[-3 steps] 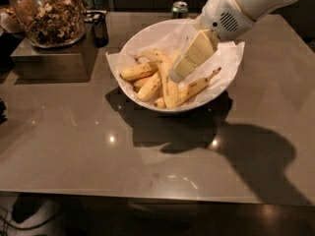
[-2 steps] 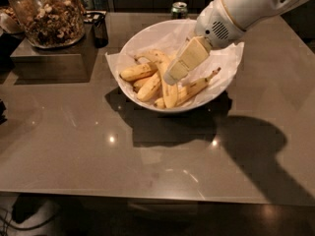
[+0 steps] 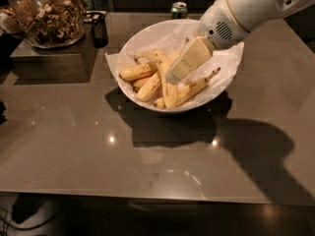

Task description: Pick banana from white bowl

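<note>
The white bowl (image 3: 147,33), lined with white paper, stands at the back middle of the grey table. Several yellow bananas lie in it. The banana (image 3: 170,95), thick and strongly curved with brown specks, arches through the middle of the pile. Slimmer bananas lie to its left (image 3: 139,72) and right (image 3: 194,86). My gripper (image 3: 173,76) reaches down from the upper right on a white arm, and its cream tip is right over the curved banana's upper part. The gripper hides where it meets the banana.
A glass jar of nuts (image 3: 47,14) stands on a grey box (image 3: 49,60) at the back left. A dark cup (image 3: 100,27) is beside it. A green can (image 3: 179,9) stands behind the bowl. The table's front edge (image 3: 147,195) is near.
My arm has shifted slightly left and down over the bowl. The bananas have not visibly moved.
</note>
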You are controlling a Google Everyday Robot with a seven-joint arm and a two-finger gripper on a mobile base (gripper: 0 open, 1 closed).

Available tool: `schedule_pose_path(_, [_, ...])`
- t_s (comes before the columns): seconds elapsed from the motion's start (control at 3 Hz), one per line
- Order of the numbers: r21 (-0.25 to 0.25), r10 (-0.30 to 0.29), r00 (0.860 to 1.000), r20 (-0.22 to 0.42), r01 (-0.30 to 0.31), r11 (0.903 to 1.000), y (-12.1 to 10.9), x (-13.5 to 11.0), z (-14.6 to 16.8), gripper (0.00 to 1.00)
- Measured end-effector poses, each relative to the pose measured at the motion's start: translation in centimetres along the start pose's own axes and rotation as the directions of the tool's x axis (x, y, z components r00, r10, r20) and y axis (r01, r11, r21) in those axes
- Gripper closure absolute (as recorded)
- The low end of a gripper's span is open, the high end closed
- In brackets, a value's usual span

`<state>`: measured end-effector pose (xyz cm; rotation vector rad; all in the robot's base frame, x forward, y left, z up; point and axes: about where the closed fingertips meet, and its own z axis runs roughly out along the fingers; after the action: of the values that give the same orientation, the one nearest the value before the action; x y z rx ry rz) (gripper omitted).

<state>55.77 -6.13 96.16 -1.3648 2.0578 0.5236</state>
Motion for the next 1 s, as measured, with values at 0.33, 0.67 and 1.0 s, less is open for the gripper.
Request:
schedule_pose_path(0.33, [0.008,0.07,0.996,0.053,-0.07,0.9975,-0.2,0.5,1.0,0.0])
schedule_pose_path(0.67, [0.018,0.125,0.988,0.095,-0.127,0.9917,-0.5,0.7,2.2,0.0])
schedule_pose_path(1.0, [0.023,0.162,0.98,0.112,-0.165,0.986,-0.7,0.9,3.5,0.0])
